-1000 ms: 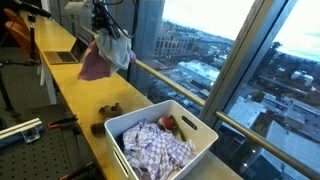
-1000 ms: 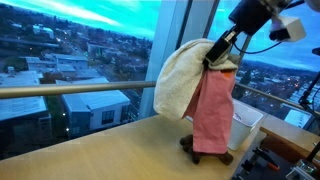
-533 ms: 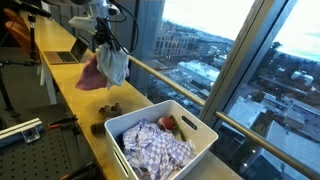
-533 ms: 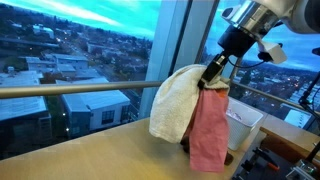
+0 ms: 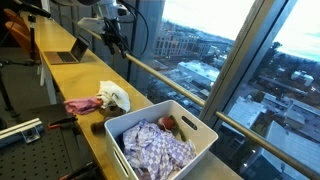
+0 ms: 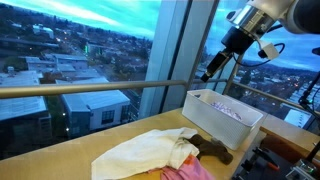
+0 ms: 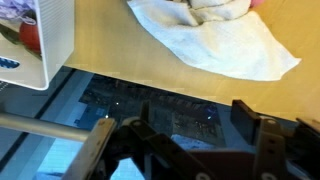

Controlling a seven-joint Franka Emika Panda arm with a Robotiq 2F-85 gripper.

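Observation:
My gripper hangs open and empty high above the yellow table, close to the window, and also shows in the exterior view from the other side. Below it a white cloth lies crumpled on the table, with a pink cloth beside and partly under it. In the wrist view the white cloth spreads across the wood beyond the gripper, and nothing sits between the dark fingers. A small brown object lies against the cloths.
A white basket holding a checked cloth and other items stands on the table by the pile. A laptop sits further along the table. A metal railing and the window glass run along the table's far edge.
The gripper has opened and let go of the white and pink cloths, which dropped onto the table. The gripper has moved slightly down and to the side.

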